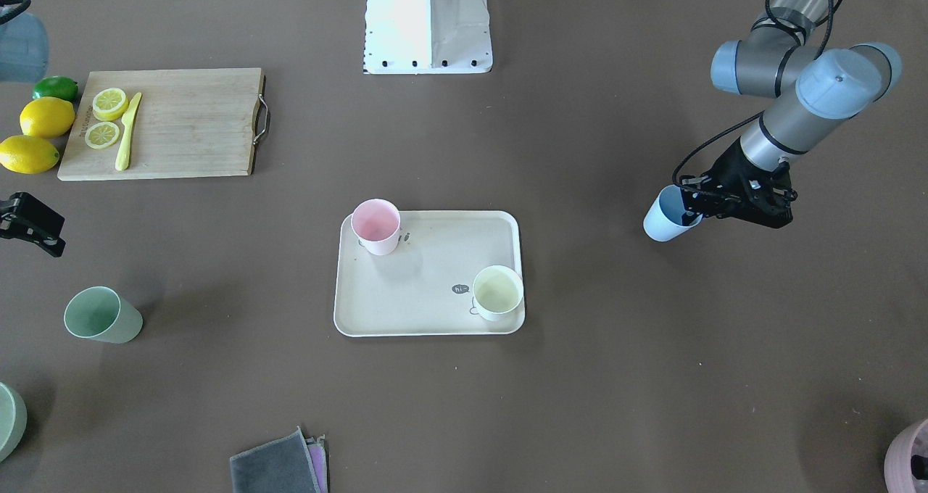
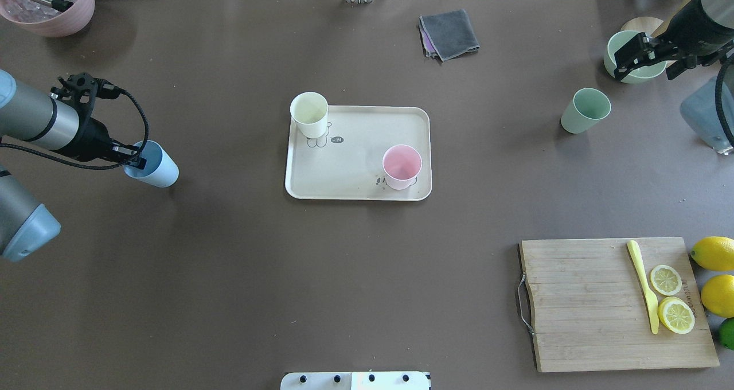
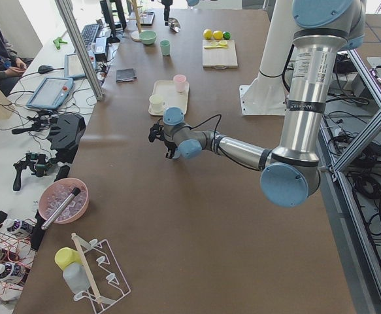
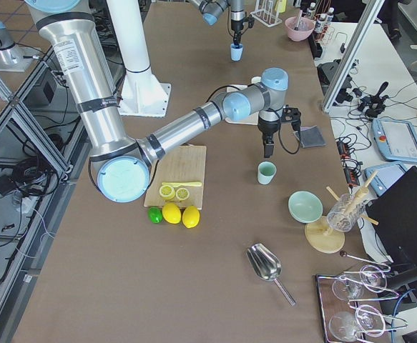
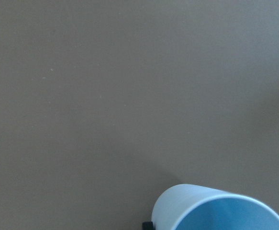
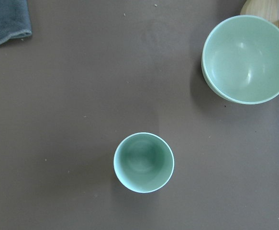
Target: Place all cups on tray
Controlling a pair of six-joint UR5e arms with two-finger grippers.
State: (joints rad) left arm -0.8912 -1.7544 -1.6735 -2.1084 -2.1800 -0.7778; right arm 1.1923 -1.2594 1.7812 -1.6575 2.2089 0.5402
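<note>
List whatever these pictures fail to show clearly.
- Left pincer: the fingertips are hidden by the blue cup in the overhead view. The wrist view cuts the cup at its bottom edge, so the grip is unclear.
- Right pincer: cut by the front view's left edge. In the overhead view it overlaps the bowl, so open or shut is unclear.
- Tray lettering: partly behind the pink cup in the front view, too small elsewhere.

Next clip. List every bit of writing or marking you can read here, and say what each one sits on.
"hi-": in the dark speech bubble printed on the tray, beside the cream-yellow cup.
Grey lettering on the tray by the pink cup: mostly hidden by that cup, unreadable.
Mark along the edge of the cutting board, by the lemon slices: too small to read.
</note>
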